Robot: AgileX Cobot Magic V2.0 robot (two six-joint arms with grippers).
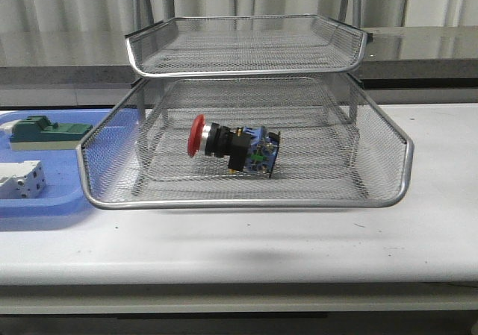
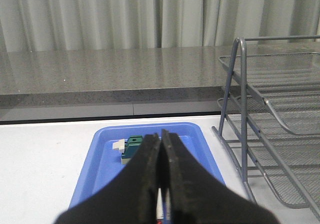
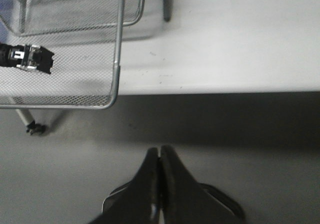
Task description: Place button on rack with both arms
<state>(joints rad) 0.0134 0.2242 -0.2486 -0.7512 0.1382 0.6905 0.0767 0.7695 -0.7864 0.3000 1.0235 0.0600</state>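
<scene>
While the button (image 1: 233,148) lies on its side in the pulled-out lower tray of the rack (image 1: 246,193), with its red cap toward the blue tray (image 1: 52,197), both claws are away from it and pressed together, holding nothing. The left claw (image 2: 161,154) points level toward the blue tray, which stands on the white counter (image 1: 299,242) just beside the rack and carries a green block (image 1: 48,132) and a white terminal block (image 1: 21,180). The right claw (image 3: 159,166) hangs beyond the counter edge, over the floor, and the tray's mesh wall stands between it and the button.
</scene>
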